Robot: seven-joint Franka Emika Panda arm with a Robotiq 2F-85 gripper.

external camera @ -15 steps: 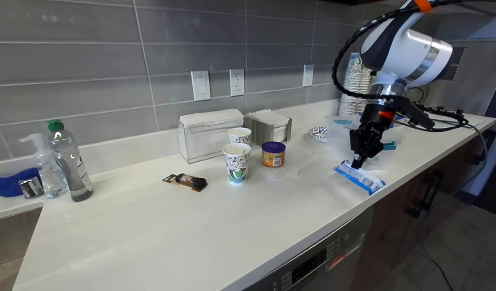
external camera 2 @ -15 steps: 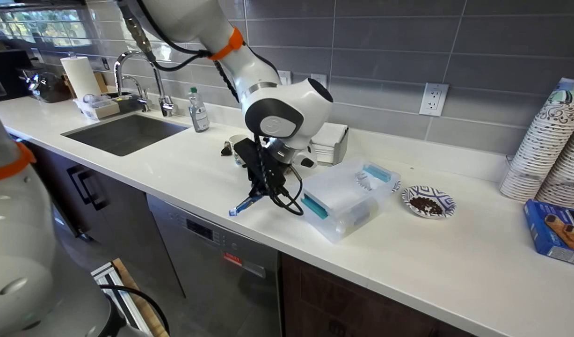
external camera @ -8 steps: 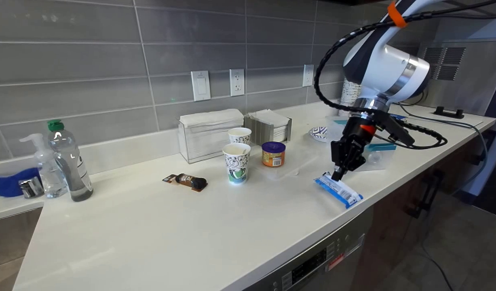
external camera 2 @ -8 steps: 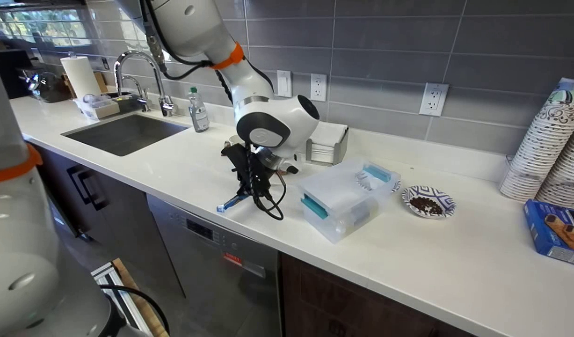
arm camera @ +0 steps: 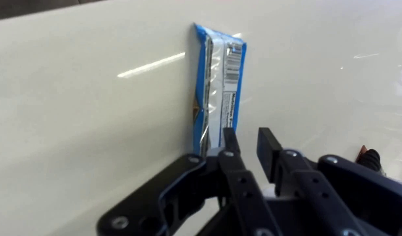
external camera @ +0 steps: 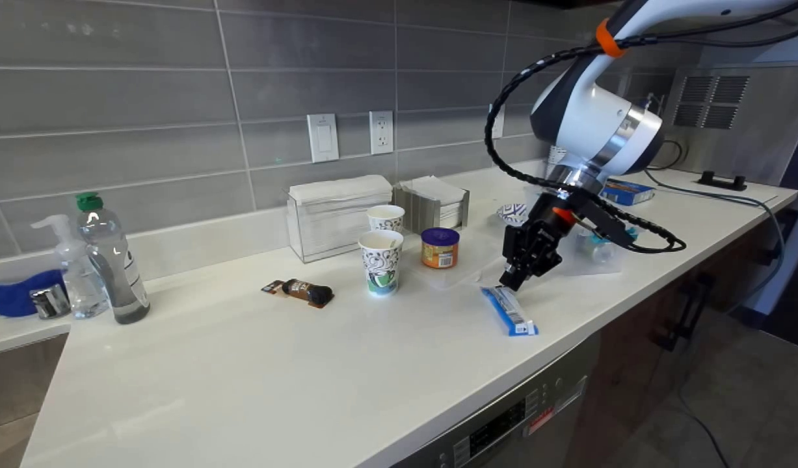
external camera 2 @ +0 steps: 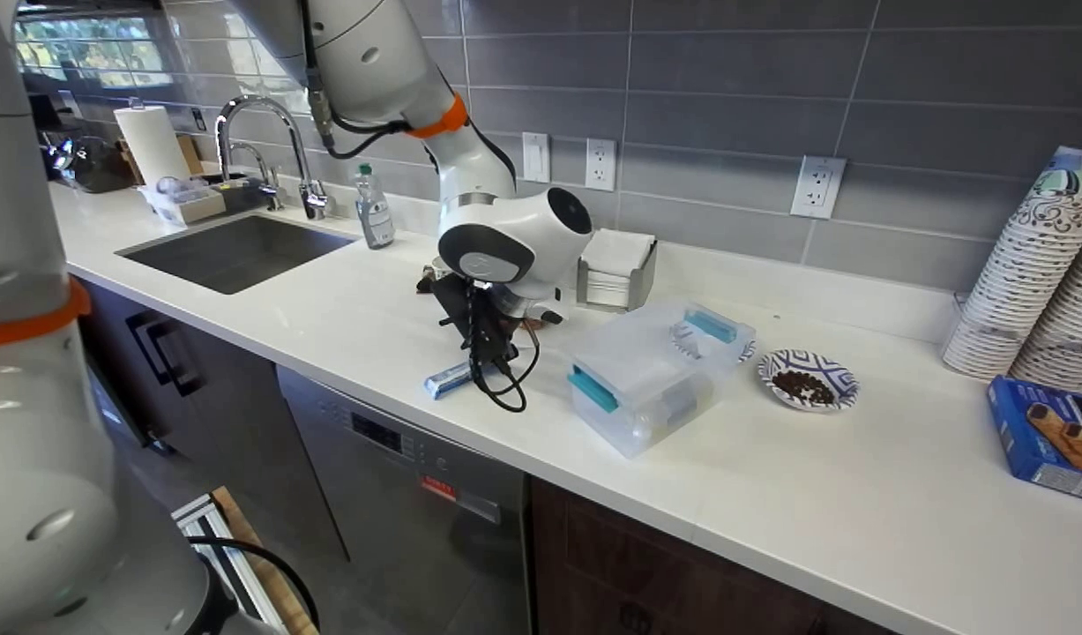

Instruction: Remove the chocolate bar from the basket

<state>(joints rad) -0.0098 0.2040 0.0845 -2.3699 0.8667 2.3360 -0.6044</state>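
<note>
The chocolate bar (external camera: pixel 510 313), in a blue and white wrapper, lies on the counter near its front edge. It also shows in an exterior view (external camera 2: pixel 448 379) and the wrist view (arm camera: pixel 217 88). My gripper (arm camera: pixel 246 131) is partly open, with nothing between its fingers. One finger overlaps the bar's near end in the wrist view; I cannot tell whether it touches. In an exterior view the fingertips (external camera: pixel 512 283) are at the bar's back end. The basket appears to be the translucent container with teal clips (external camera 2: pixel 633 375), apart from the bar; the arm partly hides it in an exterior view (external camera: pixel 594 260).
Patterned paper cups (external camera: pixel 380 263), an orange jar (external camera: pixel 439 250) by a flat translucent plastic piece, and napkin holders (external camera: pixel 337 224) stand behind the bar. A small dark object (external camera: pixel 301 292) lies farther off. A patterned bowl (external camera 2: pixel 807 379) and a blue box (external camera 2: pixel 1048 441) are beyond the basket.
The gripper moved away from the basket with the bar held tilted between its fingers. Now the fingers are apart, and the bar is turned and lying on the counter.
</note>
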